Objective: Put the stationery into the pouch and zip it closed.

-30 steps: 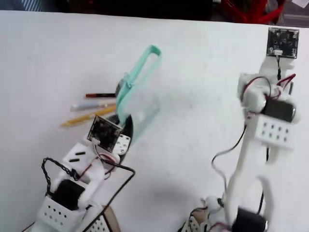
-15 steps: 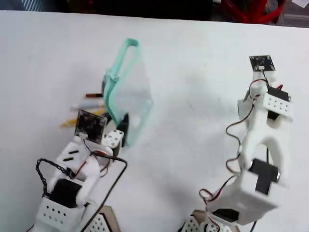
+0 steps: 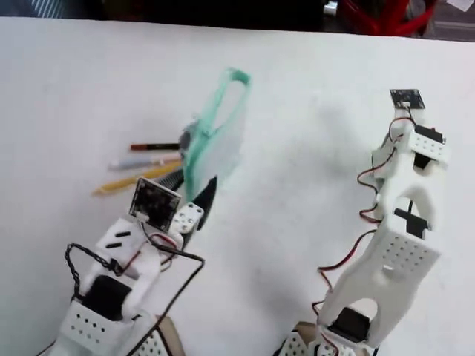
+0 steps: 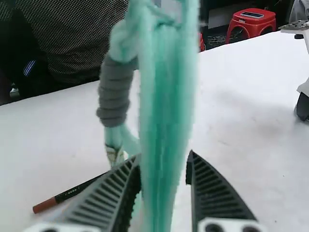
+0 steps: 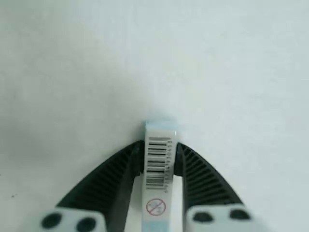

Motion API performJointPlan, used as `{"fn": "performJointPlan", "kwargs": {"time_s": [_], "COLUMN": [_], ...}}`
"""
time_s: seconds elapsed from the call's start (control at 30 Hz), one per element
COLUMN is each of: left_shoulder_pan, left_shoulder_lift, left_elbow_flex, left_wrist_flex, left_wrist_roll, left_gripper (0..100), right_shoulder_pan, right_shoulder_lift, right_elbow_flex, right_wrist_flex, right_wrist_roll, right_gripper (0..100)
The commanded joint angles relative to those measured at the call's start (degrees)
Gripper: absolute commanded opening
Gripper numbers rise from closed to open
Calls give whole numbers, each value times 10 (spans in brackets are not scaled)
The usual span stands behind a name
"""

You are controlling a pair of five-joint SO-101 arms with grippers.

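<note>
The left gripper (image 4: 164,162) is pinched narrow on the lower edge of the teal pouch (image 4: 166,96), which stands up from the jaws and leans away over the table (image 3: 312,67); in the high view the pouch (image 3: 215,137) is lifted and tilted, with three pens (image 3: 145,159) lying just beside it on the table. The right gripper (image 5: 159,145) is closed on a small white labelled piece (image 5: 157,159) and hangs over bare table, well apart from the pouch. The main risk is the grip on the pouch: it is soft and held by one thin edge, so it could sag, swing or slide out of the jaws when the arm moves or when something is pushed into it. I cannot tell whether the mouth is open or which way it faces, so the labelled piece might meet a shut or folded opening and fall onto the table. A swinging pouch could also sweep the pens and scatter or roll them out of easy reach, and with both arms loaded neither is free to steady the mouth
</note>
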Motion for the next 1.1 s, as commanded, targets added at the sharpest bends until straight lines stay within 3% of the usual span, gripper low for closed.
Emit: {"fn": "performJointPlan", "kwargs": {"time_s": [0.0,0.1,0.3,0.53,0.63,0.9,1.07], "left_shoulder_pan": [26,-15,-21,-24,-25,-25,-25], "left_shoulder_lift": [-5,-2,-4,-4,-4,-4,-4], "left_elbow_flex": [-1,-8,3,24,25,26,26], "left_wrist_flex": [-15,-15,-17,-40,-41,-40,-38], "left_wrist_roll": [-11,-6,-6,-6,-6,-6,-6], "left_gripper": [155,155,151,151,151,151,151], "right_shoulder_pan": [-15,-16,-35,-160,-225,-397,-469], "right_shoulder_lift": [-1,-28,-163,-458,-575,-657,-638], "right_elbow_flex": [-18,-18,-19,-19,-20,-45,-1], "right_wrist_flex": [3,28,107,218,233,121,-30], "right_wrist_roll": [0,0,-4,-5,-50,-268,-296], "right_gripper": [16,18,18,18,18,18,18]}}
